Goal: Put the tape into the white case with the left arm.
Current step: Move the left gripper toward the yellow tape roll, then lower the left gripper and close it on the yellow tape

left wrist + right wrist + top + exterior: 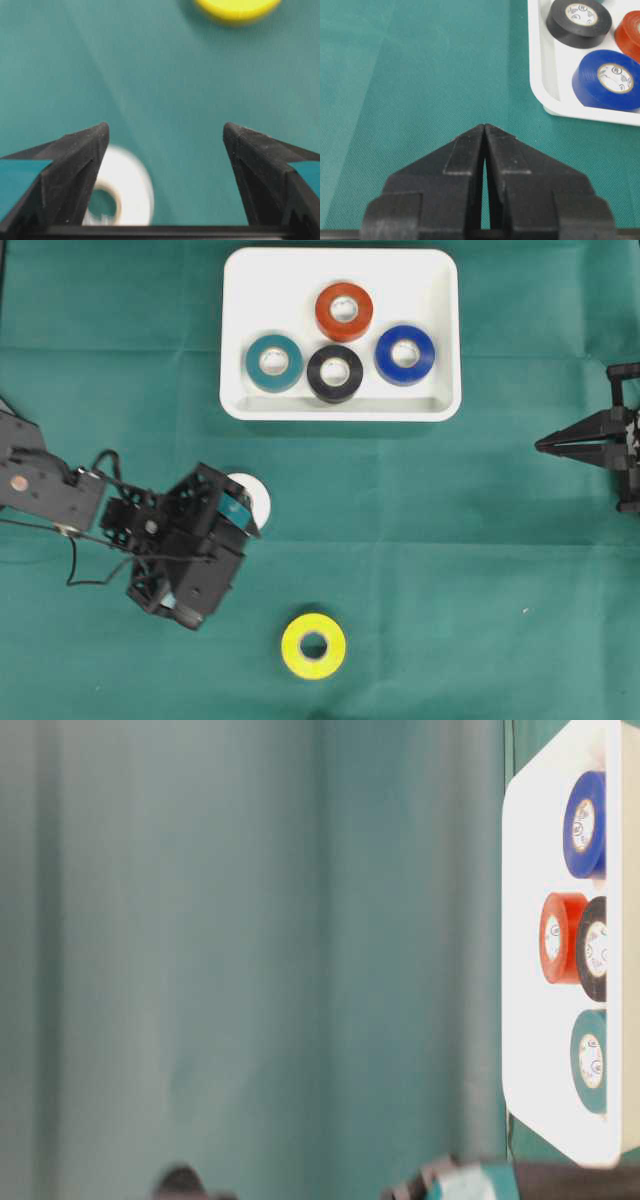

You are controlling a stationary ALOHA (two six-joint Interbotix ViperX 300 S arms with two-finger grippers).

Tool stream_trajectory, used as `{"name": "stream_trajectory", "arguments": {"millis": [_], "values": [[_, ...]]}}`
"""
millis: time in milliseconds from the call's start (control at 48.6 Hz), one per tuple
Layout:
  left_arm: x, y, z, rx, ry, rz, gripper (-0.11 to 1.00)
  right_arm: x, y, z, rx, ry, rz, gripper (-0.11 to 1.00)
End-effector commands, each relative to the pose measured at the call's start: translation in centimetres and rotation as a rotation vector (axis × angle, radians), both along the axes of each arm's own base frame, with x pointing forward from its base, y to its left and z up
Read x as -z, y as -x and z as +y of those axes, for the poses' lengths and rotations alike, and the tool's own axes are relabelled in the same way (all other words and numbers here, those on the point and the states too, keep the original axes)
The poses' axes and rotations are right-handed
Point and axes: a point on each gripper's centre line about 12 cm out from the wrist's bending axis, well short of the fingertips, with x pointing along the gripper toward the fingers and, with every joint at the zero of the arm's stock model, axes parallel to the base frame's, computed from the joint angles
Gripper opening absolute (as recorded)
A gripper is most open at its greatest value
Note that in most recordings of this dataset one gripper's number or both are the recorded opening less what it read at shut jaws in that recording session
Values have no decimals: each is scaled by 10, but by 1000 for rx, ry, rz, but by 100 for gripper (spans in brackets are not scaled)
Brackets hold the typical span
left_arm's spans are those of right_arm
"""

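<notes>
Tape, the white roll point(256, 496), lies flat on the green cloth point(450, 570) just under my left gripper point(165, 132), well short of the case point(340, 412), which already holds red, teal, black and blue rolls. To take it cleanly I should shift until the roll sits between my fingers, since it now shows behind the left one, then go down and close across its rim. My jaws stand wide apart and hold nothing; whether a fingertip brushes the roll I cannot quite tell. The yellow roll point(313, 645) waits nearby. My right gripper point(485, 131) rests closed and empty.
</notes>
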Motion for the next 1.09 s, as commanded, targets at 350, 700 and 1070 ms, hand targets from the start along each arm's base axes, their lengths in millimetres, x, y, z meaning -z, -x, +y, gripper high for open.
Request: {"name": "stream_trajectory", "arguments": {"millis": [350, 700, 1070], "values": [[-17, -63, -41, 41, 29, -66, 94, -4, -2, 0, 2, -1, -14, -9], [3, -90, -57, 54, 8, -7, 94, -4, -2, 0, 2, -1, -14, -9], [15, -107, -60, 52, 2, -1, 94, -4, -2, 0, 1, 1, -14, -9]]}}
